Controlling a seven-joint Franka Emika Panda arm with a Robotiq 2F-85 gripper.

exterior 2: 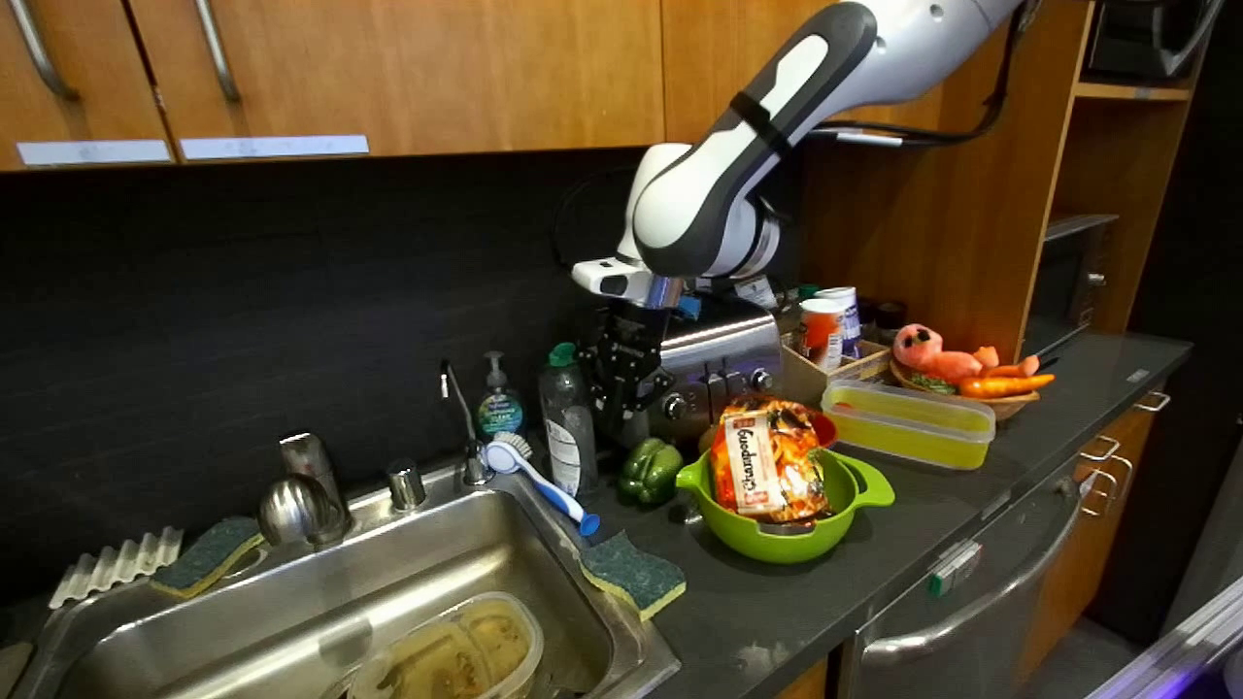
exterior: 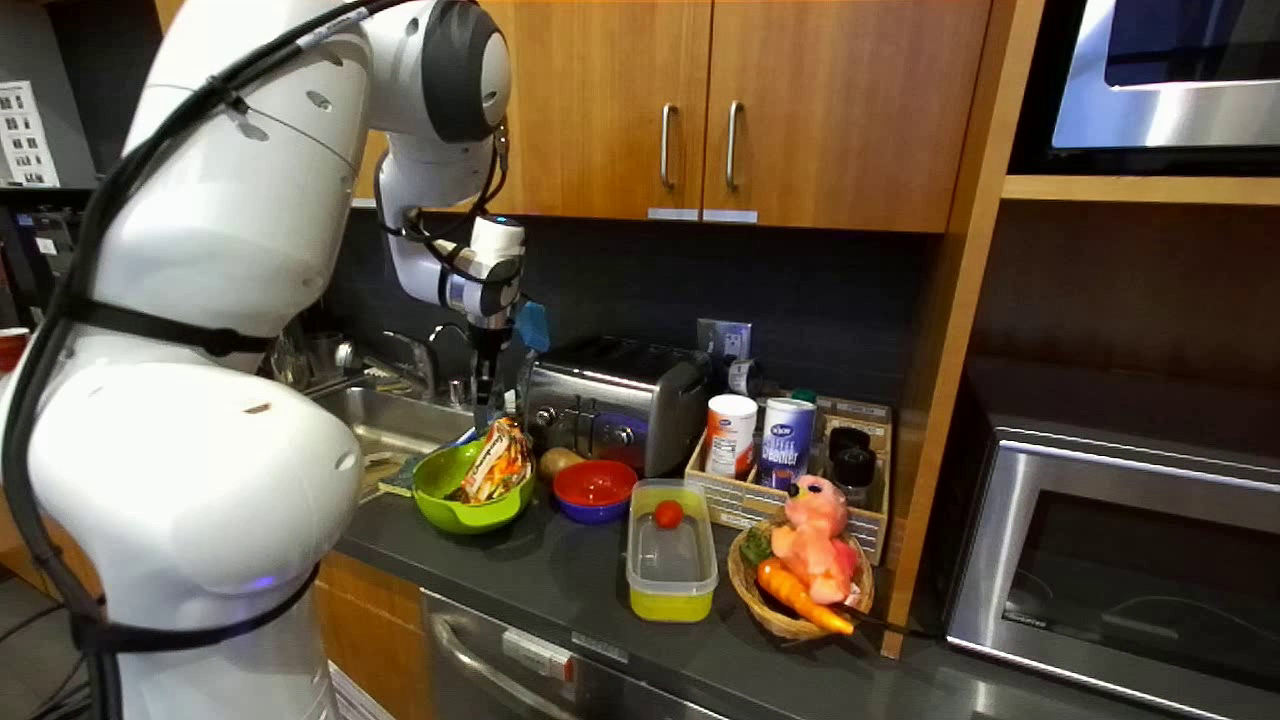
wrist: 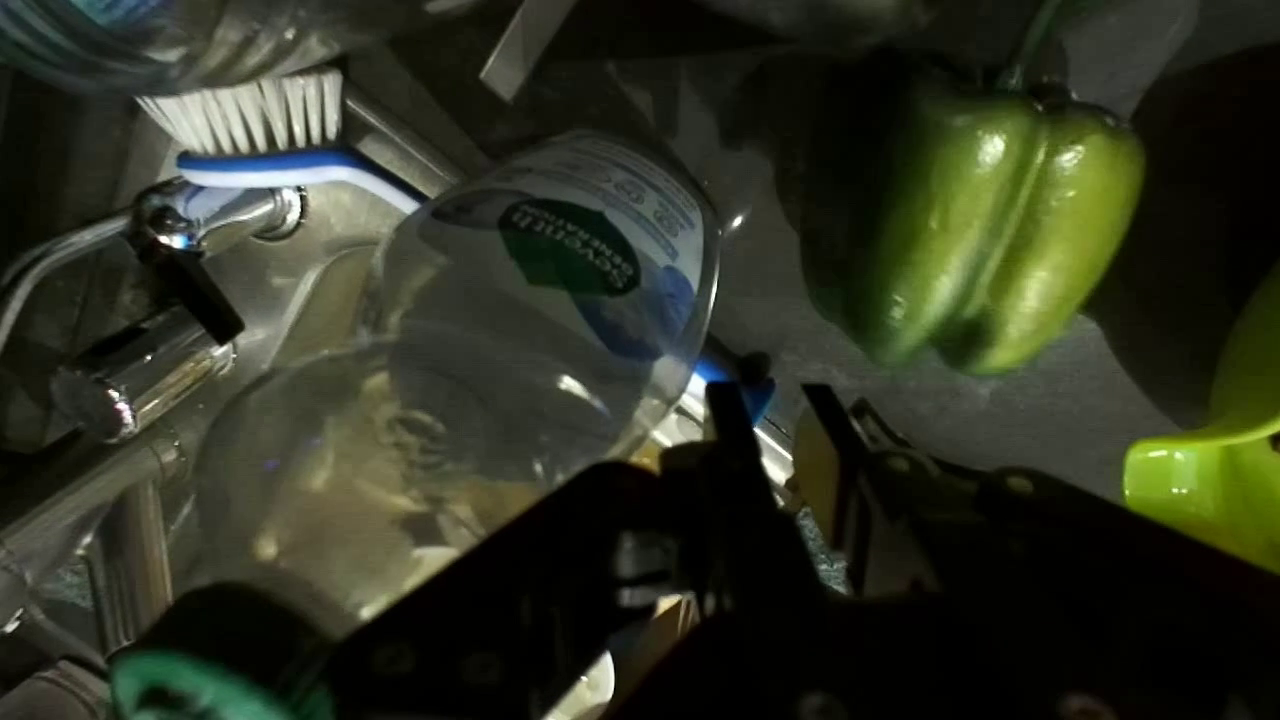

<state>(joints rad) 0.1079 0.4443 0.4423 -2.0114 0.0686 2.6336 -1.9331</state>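
My gripper is partly open, with nothing between its fingers. It hangs above the counter in front of the toaster, and shows in both exterior views. A clear bottle with a green cap stands close beside it, and also shows in an exterior view; I cannot tell if they touch. A green bell pepper lies on the counter below the gripper, also visible in an exterior view. A green bowl holds an orange food packet near the pepper.
A steel toaster stands behind the bowls. A sink with a container in it, a blue-white brush and a sponge lie nearby. Farther along are a red bowl, a plastic box and a basket with toys.
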